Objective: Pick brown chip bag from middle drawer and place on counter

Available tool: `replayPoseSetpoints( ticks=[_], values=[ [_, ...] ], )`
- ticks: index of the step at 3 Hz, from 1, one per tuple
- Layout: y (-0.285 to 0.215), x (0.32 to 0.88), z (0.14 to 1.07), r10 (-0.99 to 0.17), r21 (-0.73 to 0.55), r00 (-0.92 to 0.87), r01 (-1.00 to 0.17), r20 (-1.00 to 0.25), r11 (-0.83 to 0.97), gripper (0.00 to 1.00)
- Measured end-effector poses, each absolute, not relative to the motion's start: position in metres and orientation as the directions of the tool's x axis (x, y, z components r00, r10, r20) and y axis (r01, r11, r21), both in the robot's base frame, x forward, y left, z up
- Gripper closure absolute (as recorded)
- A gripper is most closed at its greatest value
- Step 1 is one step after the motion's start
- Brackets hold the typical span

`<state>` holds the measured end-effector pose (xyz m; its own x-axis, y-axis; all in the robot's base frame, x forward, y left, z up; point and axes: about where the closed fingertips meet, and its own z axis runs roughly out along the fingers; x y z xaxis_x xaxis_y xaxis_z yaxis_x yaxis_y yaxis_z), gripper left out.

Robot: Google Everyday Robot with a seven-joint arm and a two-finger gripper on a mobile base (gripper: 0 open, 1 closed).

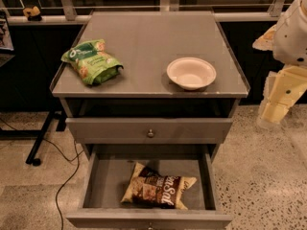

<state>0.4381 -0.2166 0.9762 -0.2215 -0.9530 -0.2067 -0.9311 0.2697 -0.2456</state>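
The brown chip bag (157, 188) lies flat on the floor of the open middle drawer (103, 183), toward its front middle. The grey counter (144, 42) is the cabinet top above it. My gripper (277, 107) hangs at the far right, off the side of the cabinet well above counter height, well apart from the bag and the drawer. It holds nothing that I can see.
A green snack bag (91, 61) lies on the counter's left edge. A white bowl (191, 72) sits at the counter's front right. The upper drawer (150, 130) is shut. A black stand leg and cable (43, 143) are on the floor at left.
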Motion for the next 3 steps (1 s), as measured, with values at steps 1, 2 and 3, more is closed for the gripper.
replayPoseSetpoints(
  ticks=[1, 2, 3],
  values=[
    [-0.217, 0.438, 0.976, -0.953, -0.246, -0.221, -0.931, -0.207, 0.270, 0.00],
    [-0.217, 0.442, 0.955, -0.939, -0.235, -0.237, -0.926, -0.248, 0.296, 0.00],
    [-0.212, 0.447, 0.923, -0.920, -0.206, -0.240, -0.928, -0.309, 0.312, 0.00]
  ],
)
